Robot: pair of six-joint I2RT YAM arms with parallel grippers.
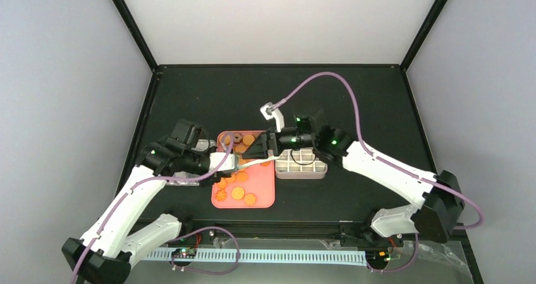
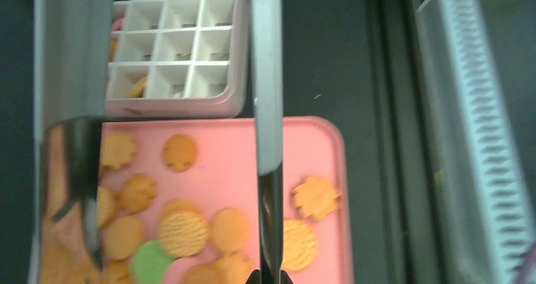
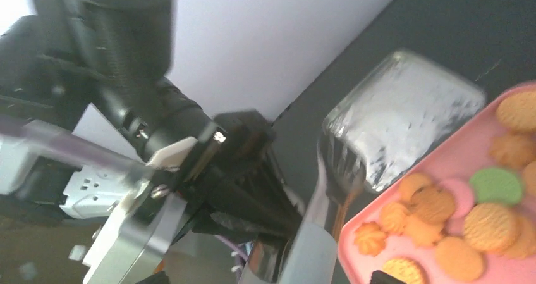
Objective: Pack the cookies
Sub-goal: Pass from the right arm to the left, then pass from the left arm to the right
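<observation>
The cookies (image 1: 237, 186) lie loose on a pink tray (image 1: 265, 192), mostly orange rounds and flower shapes with one green (image 2: 150, 262). A white gridded tin (image 1: 302, 166) stands against the tray's right side, with a few cookies in its cells (image 2: 136, 88). My left gripper (image 1: 222, 159) hangs over the tray's left half, shut on tongs (image 2: 267, 107) with pale handles that reach toward the tin. My right gripper (image 1: 253, 150) faces it over the tray's far end. Its fingers stand open on either side of the tongs (image 3: 316, 246).
A clear lid (image 3: 404, 113) lies on the black table just off the tray's left side. The two arms nearly touch above the tray. A ribbed white strip (image 1: 272, 257) runs along the near edge.
</observation>
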